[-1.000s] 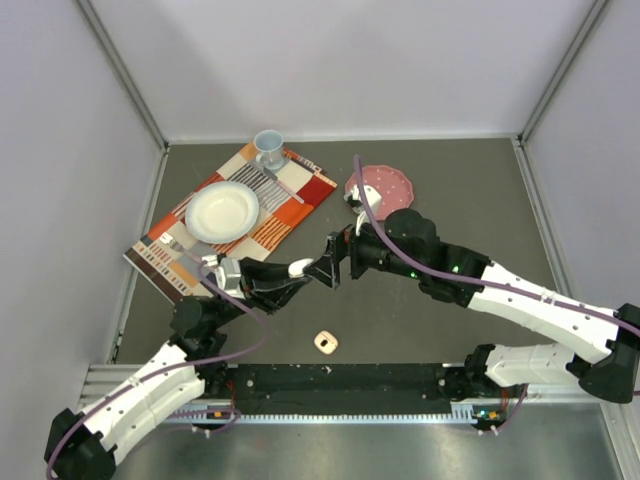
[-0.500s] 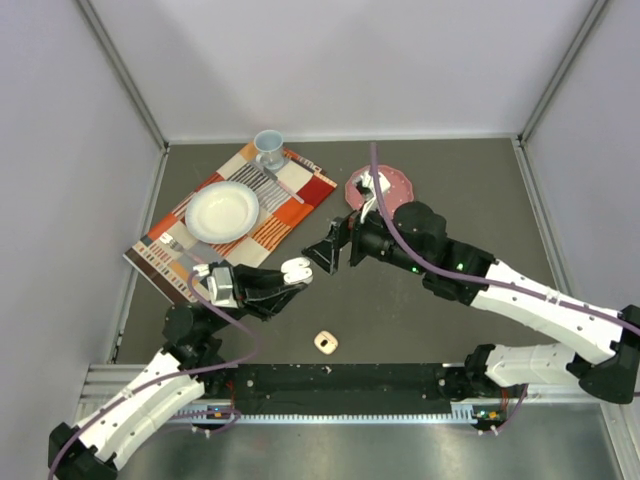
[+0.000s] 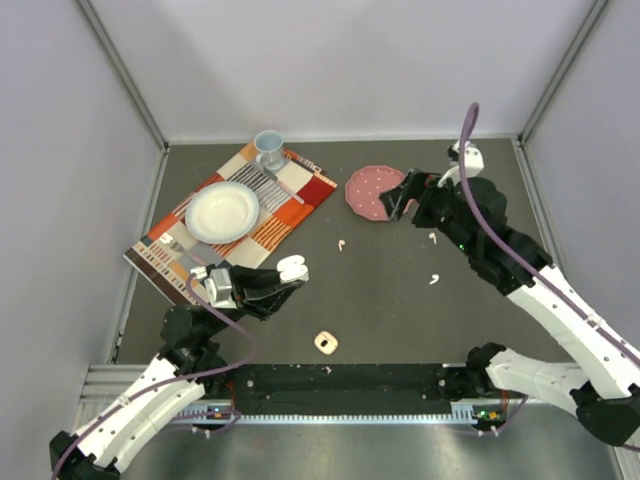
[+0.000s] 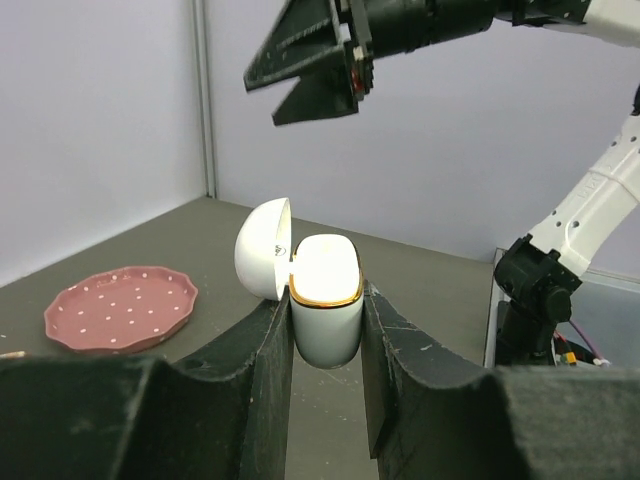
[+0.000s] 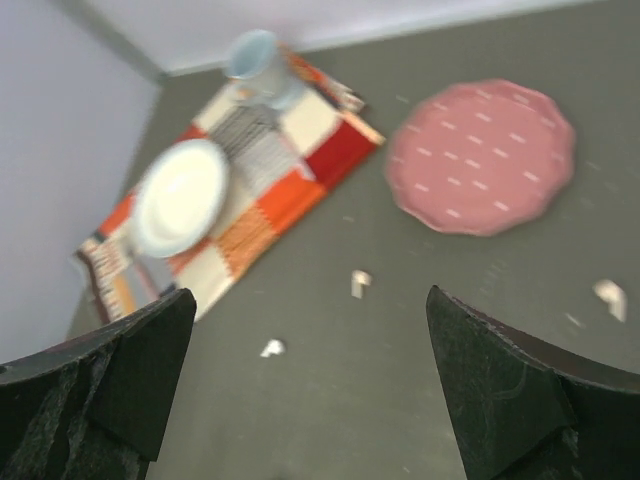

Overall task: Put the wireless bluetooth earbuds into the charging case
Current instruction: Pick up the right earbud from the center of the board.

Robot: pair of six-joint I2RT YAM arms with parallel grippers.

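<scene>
My left pincer is shut tight on the small white rounded plastic charging case. My two black fingers press it on both sides. The case stands upright, held above the dark grey table. Its round lid is flipped open to one side. A thin gold ring runs round the rim. I cannot see inside it.

My right pincer is open as wide as it goes and holds nothing. It hangs above the right edge of the round pink plate with white dots, well apart from my left pincer.

Three tiny whitish plastic earbuds lie on the table, all away from the case. One is between the pink plate and my left pincer. A second earbud lies under my right arm. A third earbud lies nearer to me.

A small square peach thing sits close to the near edge. Far to the left lies an orange and white checked cloth mat. A round white bowl and a pale blue cup rest on it.
</scene>
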